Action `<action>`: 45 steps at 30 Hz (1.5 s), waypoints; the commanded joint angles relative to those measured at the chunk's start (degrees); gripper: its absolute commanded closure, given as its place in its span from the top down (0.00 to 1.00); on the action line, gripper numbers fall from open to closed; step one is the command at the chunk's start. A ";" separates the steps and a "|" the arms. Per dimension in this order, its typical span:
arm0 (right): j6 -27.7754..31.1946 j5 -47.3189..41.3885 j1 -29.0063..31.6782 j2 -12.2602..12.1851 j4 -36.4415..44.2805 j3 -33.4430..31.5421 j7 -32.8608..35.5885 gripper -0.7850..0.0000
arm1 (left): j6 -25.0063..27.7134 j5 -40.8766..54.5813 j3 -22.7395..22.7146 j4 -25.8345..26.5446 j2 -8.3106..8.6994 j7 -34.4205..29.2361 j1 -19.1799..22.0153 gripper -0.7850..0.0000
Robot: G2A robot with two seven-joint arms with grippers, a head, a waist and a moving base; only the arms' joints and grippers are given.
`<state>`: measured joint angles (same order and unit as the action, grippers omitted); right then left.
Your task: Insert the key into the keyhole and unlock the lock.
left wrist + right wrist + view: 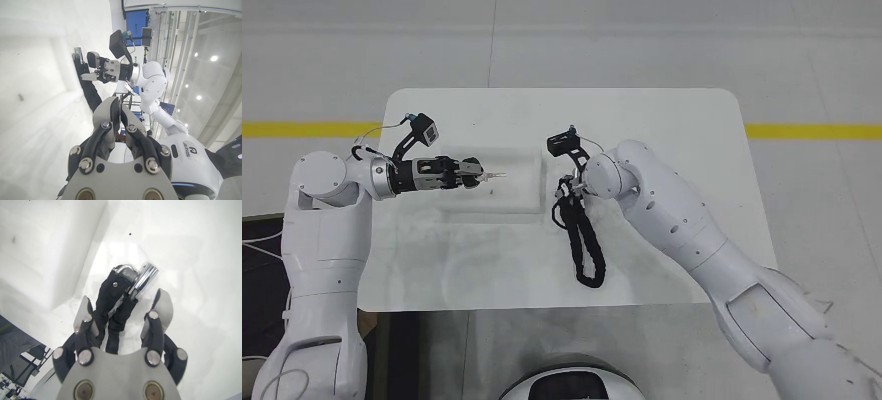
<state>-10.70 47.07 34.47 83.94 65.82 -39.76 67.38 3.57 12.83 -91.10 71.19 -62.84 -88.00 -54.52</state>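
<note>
Left gripper [474, 174] was seen held level above the white foam block [512, 195], near the block's left end. Its fingers were nearly closed, pinching the key [120, 108] between the pads. The blade was noted as thin and edge-on in the left wrist view. In the top view the tip was seen projecting past the fingertips and pointing across the block toward the other arm.

Right gripper [123, 296] was recorded just off the block's right edge, pointed down at the table [662, 240]. Its fingers were spread wide and nothing was gripped. The black sleeved chain [113, 317] was seen running up between the two fingers. Whether one finger was touching the sleeve could not be told.

The lock [146, 278], a chrome cylinder, was found lying on the table at the end of the chain, just beyond the right fingertips and beside the foam block. The chain was doubled back on itself and trailed from the lock toward the robot's side of the table.

Key and lock were noted as apart, with a stretch of the block between them. The keyhole could not be made out.
</note>
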 commanded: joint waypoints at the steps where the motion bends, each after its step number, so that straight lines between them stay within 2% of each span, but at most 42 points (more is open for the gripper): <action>1: 0.25 1.20 0.59 0.49 0.09 -1.37 -0.47 0.49 | 0.00 0.00 0.00 0.00 0.00 0.00 0.00 0.00; 6: 2.06 4.74 2.89 0.82 1.76 -6.27 1.09 0.48 | 0.00 0.00 0.00 0.00 0.00 0.00 0.00 0.00; 8: 2.30 7.05 3.79 0.96 2.06 -7.48 2.43 0.36 | 0.00 0.00 0.00 0.00 0.00 0.00 0.00 0.00; 9: 2.37 8.32 4.20 1.12 2.20 -7.77 2.95 0.35 | 0.00 0.00 0.00 0.00 0.00 0.00 0.00 0.00; 12: 2.69 10.00 5.09 1.75 2.28 -9.04 4.68 0.39 | 0.00 0.00 0.00 0.00 0.00 0.00 0.00 0.00; 22: 4.60 12.41 5.74 4.71 -0.40 -11.92 6.48 0.37 | 0.00 0.00 0.00 0.00 0.00 0.00 0.00 0.00; 23: 4.75 12.41 5.77 5.01 -0.72 -12.23 6.55 0.35 | 0.00 0.00 0.00 0.00 0.00 0.00 0.00 0.00; 24: 4.83 12.42 5.76 5.31 -1.11 -12.52 6.97 0.26 | 0.00 0.00 0.00 0.00 0.00 0.00 0.00 0.00; 25: 4.72 12.72 5.67 5.60 -1.49 -12.80 7.15 0.08 | 0.00 0.00 0.00 0.00 0.00 0.00 0.00 0.00; 26: 4.50 13.05 5.61 5.89 -1.95 -13.06 7.33 0.00 | 0.00 0.00 0.00 0.00 0.00 0.00 0.00 0.00; 30: 4.01 13.78 5.36 6.81 -3.01 -15.14 6.96 0.00 | 0.00 0.00 0.00 0.00 0.00 0.00 0.00 0.00; 33: 4.12 13.45 6.05 6.83 -0.89 -18.58 6.51 0.00 | 0.00 0.00 0.00 0.00 0.00 0.00 0.00 0.00; 40: 8.09 7.48 10.78 4.19 8.74 -28.21 6.41 0.00 | 0.00 0.00 0.00 0.00 0.00 0.00 0.00 0.00; 45: 11.06 5.44 15.69 3.04 15.30 -33.19 10.31 0.00 | 0.00 0.00 0.00 0.00 0.00 0.00 0.00 0.00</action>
<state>-0.21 53.34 49.34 87.11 80.17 -72.28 76.78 3.57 12.83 -91.10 71.19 -62.84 -88.00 -54.52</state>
